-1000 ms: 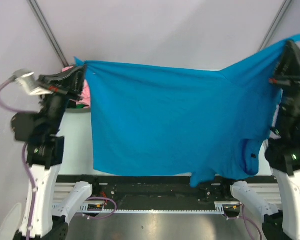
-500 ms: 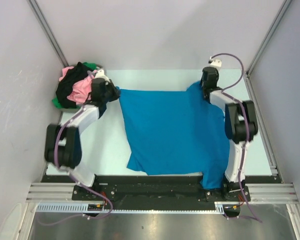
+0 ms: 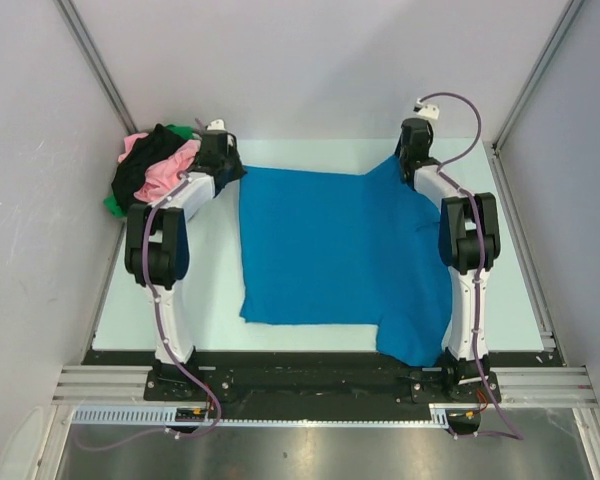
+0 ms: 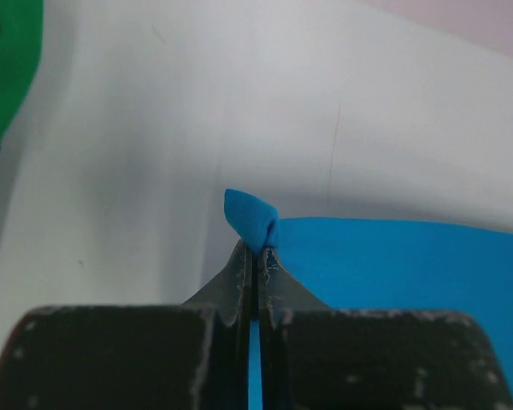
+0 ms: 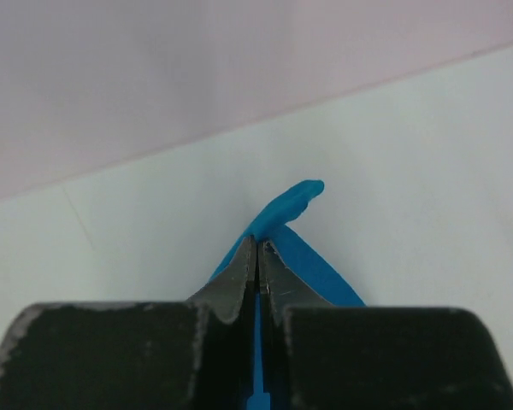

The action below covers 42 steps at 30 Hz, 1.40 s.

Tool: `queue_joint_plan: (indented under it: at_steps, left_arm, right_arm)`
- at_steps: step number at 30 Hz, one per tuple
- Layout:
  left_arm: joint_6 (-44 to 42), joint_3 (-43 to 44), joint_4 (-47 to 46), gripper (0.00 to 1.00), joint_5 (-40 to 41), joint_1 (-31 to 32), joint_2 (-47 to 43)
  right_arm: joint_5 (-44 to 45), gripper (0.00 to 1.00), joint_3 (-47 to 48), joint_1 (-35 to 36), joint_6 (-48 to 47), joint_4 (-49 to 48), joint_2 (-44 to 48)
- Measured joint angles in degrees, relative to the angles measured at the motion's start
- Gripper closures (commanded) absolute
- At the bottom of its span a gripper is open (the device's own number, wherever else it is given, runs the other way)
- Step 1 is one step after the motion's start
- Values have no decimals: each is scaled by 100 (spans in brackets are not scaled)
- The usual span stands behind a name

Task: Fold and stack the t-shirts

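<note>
We see the bright blue short-sleeved cotton t-shirt (image 3: 340, 250) spread flat on the pale white table (image 3: 210, 290), filling most of the space between our two arms. Our left gripper (image 4: 255, 249) reaches to the far left corner of the cloth, and its jaws are pressed together on a small bunched fold of blue fabric that sticks out just past the tips. Our right gripper (image 5: 257, 243) does the same at the far right corner, its jaws pinching a narrow peak of the same shirt. From above, the far edge of the shirt runs almost straight between the two grippers, while its near right part reaches the table's front edge beside the base of our right arm. A crumpled heap of pink, black and green t-shirts (image 3: 155, 170) sits in the far left corner of the table, just beside our left gripper.
</note>
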<state>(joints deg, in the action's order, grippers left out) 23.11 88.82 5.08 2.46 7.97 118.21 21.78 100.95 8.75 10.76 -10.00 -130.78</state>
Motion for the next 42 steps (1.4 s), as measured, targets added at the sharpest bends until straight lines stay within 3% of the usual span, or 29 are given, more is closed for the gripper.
queue_joint_plan:
  at_steps: [9,10,11,12,13,14,20,25,31,37,42]
  left_arm:
    - [-59,1117,326,98,50,-120,461]
    - [-57,1237,372,83,50,-142,553]
    - [-57,1349,428,64,52,-155,632]
    - [-48,1488,503,13,59,-173,737]
    - [11,1648,584,0,70,-188,870]
    - [-4,1801,680,0,92,-199,999]
    - [101,1945,903,0,166,-238,1147]
    - [310,846,922,0,140,-238,214]
    - [660,-540,1034,0,-31,-229,-1508]
    - [962,-2315,1270,0,-120,-129,-3001]
    - [1333,-3554,1709,0,-162,236,-3508]
  right_arm:
    - [-323,100,1561,9,-2,369,-400]
    - [-345,97,1808,15,-9,439,-549]
    - [-369,83,2004,33,-20,546,-678]
    - [-382,45,2240,50,-28,662,-837]
    - [-404,29,2472,59,-35,772,-1010]
    - [-417,12,2653,74,-37,890,-1174]
    - [-407,0,2503,151,0,1176,-1311]
    - [-367,0,1261,186,136,1078,-442]
    - [-299,0,-120,374,363,1329,1615]
    - [-166,0,-463,1388,317,1987,3049]
    - [-177,7,-1587,2216,321,2527,3521]
